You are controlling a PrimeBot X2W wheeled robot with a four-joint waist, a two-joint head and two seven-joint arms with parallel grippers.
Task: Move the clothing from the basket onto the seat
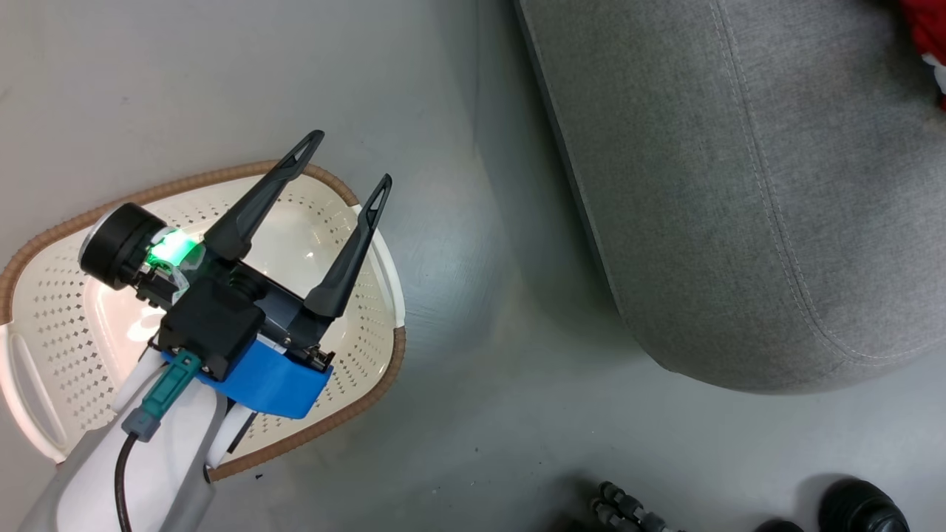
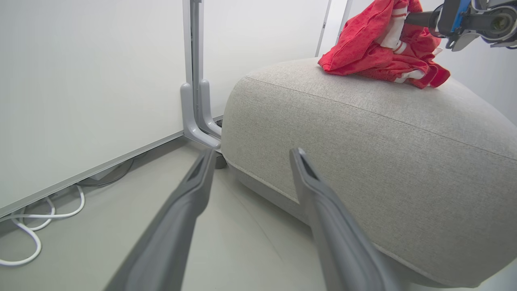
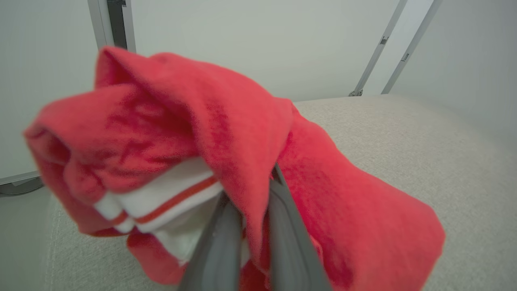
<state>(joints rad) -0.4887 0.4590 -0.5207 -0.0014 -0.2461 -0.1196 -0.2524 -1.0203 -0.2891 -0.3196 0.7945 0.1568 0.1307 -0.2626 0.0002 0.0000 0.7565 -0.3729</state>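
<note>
On the head view, my left gripper [image 1: 350, 159] hangs over the cream perforated plastic laundry basket [image 1: 44, 310], fingers spread wide with nothing between them. From the left wrist, the bright red fabric clothing [image 2: 363, 52] sits bunched on top of the large light-grey upholstered sofa seat [image 2: 383, 141]. On the right wrist, my right gripper [image 3: 250, 202] is pinched tight on a fold of the red, white-striped cloth.

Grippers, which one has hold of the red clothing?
The right gripper: its fingers are shut on the clothing over the seat. The left gripper stands open above the basket, holding nothing.
</note>
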